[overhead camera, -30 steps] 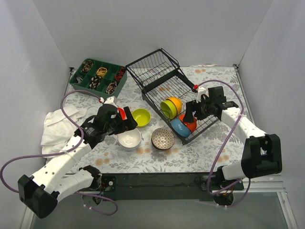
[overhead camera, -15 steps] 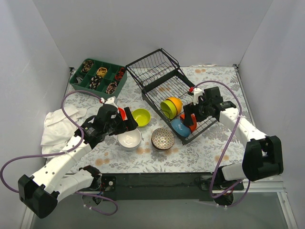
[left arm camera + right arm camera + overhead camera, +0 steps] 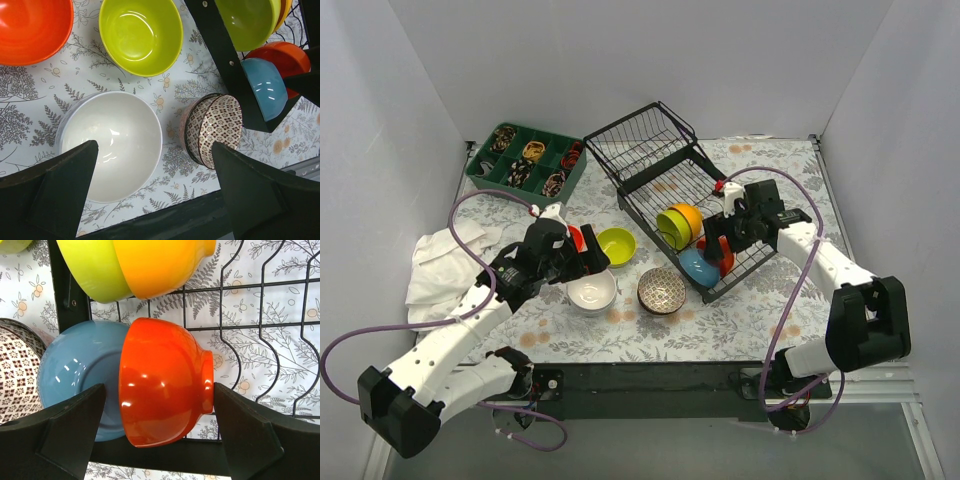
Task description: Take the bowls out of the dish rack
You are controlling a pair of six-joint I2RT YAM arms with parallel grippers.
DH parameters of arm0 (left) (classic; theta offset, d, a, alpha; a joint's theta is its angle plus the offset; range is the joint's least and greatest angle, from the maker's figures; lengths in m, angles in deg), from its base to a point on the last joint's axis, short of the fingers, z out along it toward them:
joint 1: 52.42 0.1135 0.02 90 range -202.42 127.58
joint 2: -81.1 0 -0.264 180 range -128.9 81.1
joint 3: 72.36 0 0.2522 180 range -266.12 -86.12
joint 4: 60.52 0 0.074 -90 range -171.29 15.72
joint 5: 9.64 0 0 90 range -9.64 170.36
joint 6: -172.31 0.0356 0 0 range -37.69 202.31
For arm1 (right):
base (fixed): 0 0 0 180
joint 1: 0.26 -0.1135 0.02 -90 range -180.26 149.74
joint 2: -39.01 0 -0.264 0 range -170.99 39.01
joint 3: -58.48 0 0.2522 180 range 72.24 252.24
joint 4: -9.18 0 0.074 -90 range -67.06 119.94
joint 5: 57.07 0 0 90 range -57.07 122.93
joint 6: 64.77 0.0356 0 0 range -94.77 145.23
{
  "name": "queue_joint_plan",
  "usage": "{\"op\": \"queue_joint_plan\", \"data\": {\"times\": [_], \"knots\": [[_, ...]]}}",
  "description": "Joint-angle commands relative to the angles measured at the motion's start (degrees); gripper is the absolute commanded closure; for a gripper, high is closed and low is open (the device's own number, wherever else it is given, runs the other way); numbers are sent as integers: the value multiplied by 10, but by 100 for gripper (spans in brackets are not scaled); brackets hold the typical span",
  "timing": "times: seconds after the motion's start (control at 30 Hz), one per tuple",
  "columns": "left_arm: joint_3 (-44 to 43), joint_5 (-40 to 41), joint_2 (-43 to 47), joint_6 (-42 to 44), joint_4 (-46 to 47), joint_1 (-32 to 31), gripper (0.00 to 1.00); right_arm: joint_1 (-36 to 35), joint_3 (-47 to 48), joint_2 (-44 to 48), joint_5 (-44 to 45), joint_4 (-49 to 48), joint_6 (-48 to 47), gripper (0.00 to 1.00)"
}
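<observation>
The black dish rack holds a lime bowl nested with a yellow-orange bowl, a blue bowl and an orange-red bowl, all on edge. My right gripper is open. In the right wrist view it straddles the orange-red bowl, one finger beside the rim and one by the foot, with the blue bowl behind. My left gripper is open and empty, hovering over the white bowl on the table.
On the table stand a lime bowl, a red bowl and a patterned bowl. A green compartment tray sits at the back left, and a white cloth lies at the left. The rack's raised basket stands behind.
My right gripper has barely moved over the rack's near end, where its fingers straddle the orange-red bowl. The left arm has not moved.
</observation>
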Motion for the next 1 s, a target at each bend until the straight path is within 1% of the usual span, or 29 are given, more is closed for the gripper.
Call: {"op": "queue_joint_plan", "data": {"times": [0.0, 0.13, 0.33, 0.43, 0.53, 0.57, 0.63, 0.67, 0.73, 0.83, 0.87, 0.97], "knots": [[12, 6, 25, -1, -6, 4, 2, 15, 3, -23, -13, -13, 5, 6], [13, 7, 32, -1, -11, 4, 2, 55, -3, -28, -63, -28, 20, 6], [11, 7, 33, -1, -9, 4, 2, 60, -8, -32, -91, -27, 26, 8], [10, 3, 32, 2, -6, 3, 2, 60, -10, -31, -102, -22, 26, 12], [8, 0, 30, 3, -4, 4, 2, 60, -6, -26, -105, -9, 26, 19], [8, -2, 29, 4, -4, 4, 2, 60, -2, -25, -105, -4, 26, 24], [7, -4, 27, 4, 0, 4, 2, 59, 3, -20, -105, 9, 26, 28], [6, -5, 25, 4, 3, 4, 2, 59, 7, -15, -102, 13, 26, 32], [5, -7, 23, 4, 5, 3, 2, 58, 18, -6, -94, 27, 28, 37], [4, -9, 19, 5, 9, 3, 2, 51, 27, 10, -75, 34, 34, 52], [2, -10, 18, 5, 10, 3, 2, 48, 30, 14, -68, 36, 35, 61], [1, -11, 14, 5, 15, 3, 2, 34, 39, 28, -38, 43, 40, 71]]}}
